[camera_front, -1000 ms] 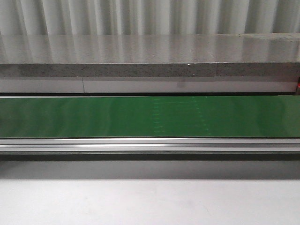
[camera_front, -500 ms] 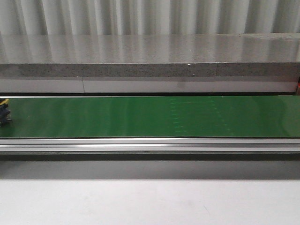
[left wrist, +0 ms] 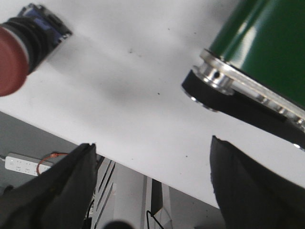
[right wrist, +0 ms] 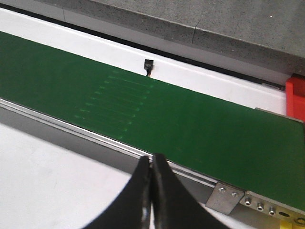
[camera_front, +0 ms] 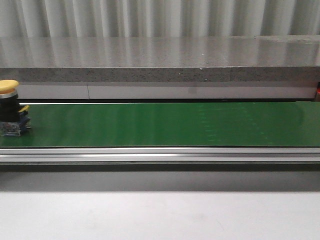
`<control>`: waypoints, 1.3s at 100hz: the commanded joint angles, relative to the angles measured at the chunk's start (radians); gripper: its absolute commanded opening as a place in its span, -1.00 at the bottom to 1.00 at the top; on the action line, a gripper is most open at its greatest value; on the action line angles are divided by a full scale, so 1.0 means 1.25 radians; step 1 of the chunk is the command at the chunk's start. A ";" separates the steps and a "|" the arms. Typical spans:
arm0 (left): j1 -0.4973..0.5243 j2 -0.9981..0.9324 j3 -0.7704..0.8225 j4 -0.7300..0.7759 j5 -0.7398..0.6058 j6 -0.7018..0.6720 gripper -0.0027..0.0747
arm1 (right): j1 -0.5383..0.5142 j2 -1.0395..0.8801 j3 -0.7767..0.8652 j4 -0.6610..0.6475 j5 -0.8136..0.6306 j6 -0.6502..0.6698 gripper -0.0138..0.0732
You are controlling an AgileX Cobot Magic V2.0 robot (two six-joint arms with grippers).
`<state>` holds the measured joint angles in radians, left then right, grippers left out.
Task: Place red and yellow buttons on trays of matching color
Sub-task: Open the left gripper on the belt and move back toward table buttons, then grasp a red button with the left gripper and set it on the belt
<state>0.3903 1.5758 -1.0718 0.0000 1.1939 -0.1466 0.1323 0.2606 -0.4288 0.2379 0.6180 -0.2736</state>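
Yellow mushroom-head push button (camera_front: 9, 107) with a black collar and blue base stands upright at the far left end of the green conveyor belt (camera_front: 165, 124); half a second ago only its edge showed there, and a second ago the belt was bare. A red mushroom-head push button (left wrist: 21, 45) lies on its side on the white tabletop (left wrist: 124, 90) beside the belt's end roller. Sorting looks barely begun: no button sits on a tray, and only a red corner (right wrist: 295, 98), perhaps a tray, shows. The left gripper (left wrist: 155, 191) hangs spread wide and empty. The right gripper (right wrist: 151, 179) is pressed closed on nothing.
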 commanded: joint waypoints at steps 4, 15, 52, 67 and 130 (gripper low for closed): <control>0.025 -0.026 -0.016 0.030 0.007 -0.039 0.32 | -0.001 0.007 -0.019 0.002 -0.052 -0.009 -0.84; 0.093 -0.026 -0.016 0.000 0.016 -0.044 0.32 | -0.001 0.007 -0.019 0.002 -0.052 -0.009 -0.84; 0.215 -0.026 -0.019 -0.055 -0.092 -0.016 0.32 | -0.001 0.007 -0.019 0.002 -0.052 -0.009 -0.84; 0.217 0.015 -0.041 -0.055 -0.106 -0.016 0.32 | -0.001 0.007 -0.019 0.002 -0.052 -0.009 -0.84; 0.217 0.144 -0.090 -0.048 -0.128 0.003 -0.10 | -0.001 0.007 -0.019 0.002 -0.052 -0.009 -0.84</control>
<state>0.6602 1.7939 -1.1566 -0.0557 1.0382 -0.1477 0.1323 0.2606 -0.4288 0.2379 0.6180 -0.2736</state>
